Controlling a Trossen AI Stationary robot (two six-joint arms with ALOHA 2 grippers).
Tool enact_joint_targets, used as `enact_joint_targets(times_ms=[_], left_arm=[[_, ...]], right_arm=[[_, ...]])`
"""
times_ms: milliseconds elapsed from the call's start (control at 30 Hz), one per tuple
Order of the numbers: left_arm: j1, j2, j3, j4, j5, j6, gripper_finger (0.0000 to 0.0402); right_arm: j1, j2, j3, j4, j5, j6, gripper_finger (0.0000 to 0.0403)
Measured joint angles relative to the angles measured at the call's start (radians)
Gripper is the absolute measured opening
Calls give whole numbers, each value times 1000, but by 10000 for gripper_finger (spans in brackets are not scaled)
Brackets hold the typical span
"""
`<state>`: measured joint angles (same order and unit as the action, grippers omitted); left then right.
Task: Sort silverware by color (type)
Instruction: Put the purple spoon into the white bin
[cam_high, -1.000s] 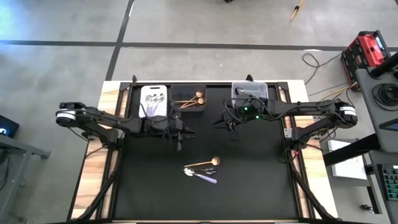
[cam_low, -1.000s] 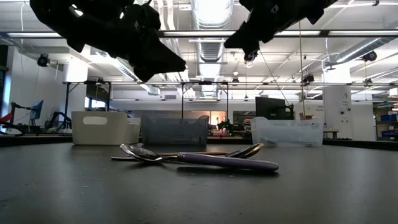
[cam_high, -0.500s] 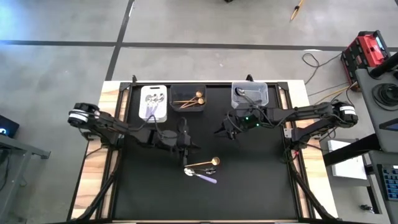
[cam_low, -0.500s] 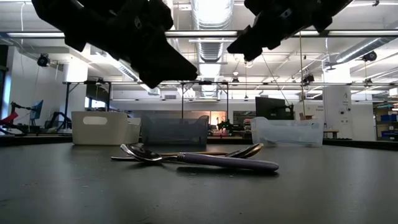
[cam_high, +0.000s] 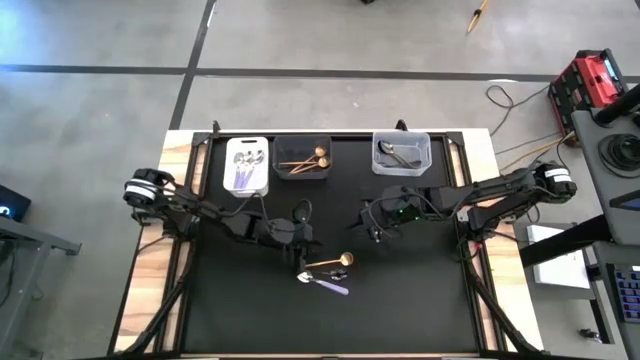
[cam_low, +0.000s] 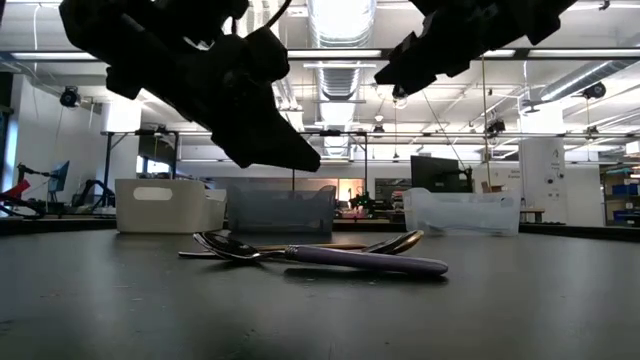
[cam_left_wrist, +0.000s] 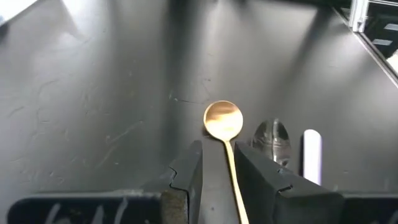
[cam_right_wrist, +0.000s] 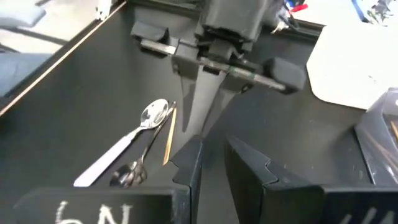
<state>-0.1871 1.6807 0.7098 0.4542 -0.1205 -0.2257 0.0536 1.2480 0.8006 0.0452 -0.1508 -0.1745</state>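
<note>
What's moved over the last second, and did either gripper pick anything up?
The left gripper travelled from beside the white bin toward mid-table and now hangs above the gold spoon, jaws slightly apart and empty. The right gripper drew away from the clear bin toward mid-table, also empty. Nothing was taken or dropped. The three loose spoons and all bin contents lie as before.

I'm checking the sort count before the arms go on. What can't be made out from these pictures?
- Low view: what lies in the white bin and the dark bin; their walls hide it.
- High view: how many pieces the white bin holds; they are too small to count.
- Left wrist view: the handle end of the gold spoon, cut off at the picture's edge past the left gripper.
</note>
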Motion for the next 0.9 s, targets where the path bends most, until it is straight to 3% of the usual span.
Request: enact_joint_targets(times_ms=[300,900], left_arm=[[0,10,26,-2,-80,11,75],[-14,74,87,-5,-90,34,75]], right_arm=[[21,0,-27,11,29,-3,59],[27,19,-251,366,48,25,59]])
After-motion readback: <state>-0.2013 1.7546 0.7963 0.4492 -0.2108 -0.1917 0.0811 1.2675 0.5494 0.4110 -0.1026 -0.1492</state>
